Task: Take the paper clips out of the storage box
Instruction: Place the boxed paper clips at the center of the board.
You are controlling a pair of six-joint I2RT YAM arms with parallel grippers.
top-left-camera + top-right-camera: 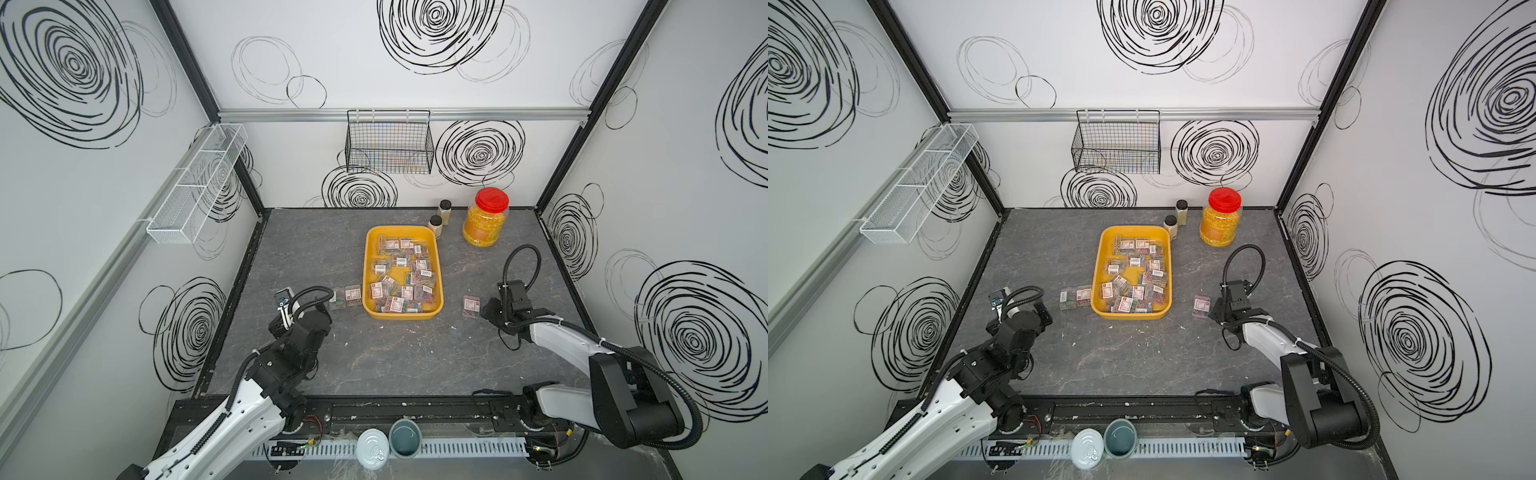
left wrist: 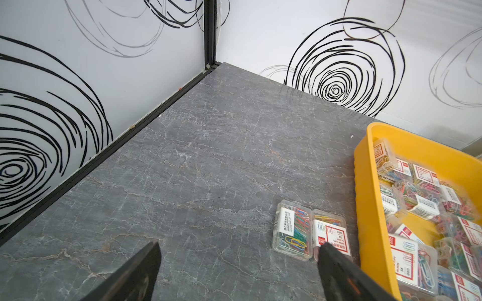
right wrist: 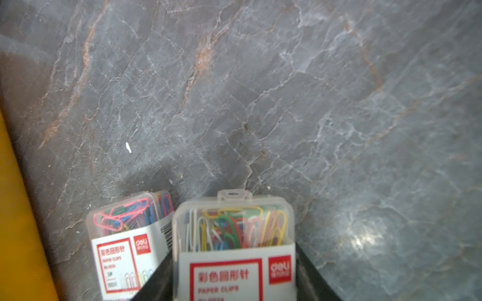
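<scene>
The yellow storage box (image 1: 367, 266) (image 1: 1097, 270) sits mid-table in both top views, with several clear cases of paper clips (image 1: 401, 274) lying in it. Two more cases (image 1: 345, 296) (image 2: 310, 230) lie side by side on the table just left of it. My left gripper (image 2: 238, 250) hangs to the left of them, open and empty. In its wrist view, one of its fingertips (image 2: 328, 258) covers the corner of the case nearer the box. To the right of the box, my right gripper (image 3: 233, 260) (image 1: 488, 311) is shut on one case (image 3: 234, 229), low over the table. Another case (image 3: 127, 234) (image 1: 471, 306) lies beside it on the box side.
A red-lidded jar of yellow grains (image 1: 485, 218) and two black-capped bottles (image 1: 439, 216) stand behind the box at the right. A black wire basket (image 1: 388, 141) hangs on the back wall and a white mesh shelf (image 1: 195, 187) on the left wall. Two tins (image 1: 388, 442) sit at the front edge.
</scene>
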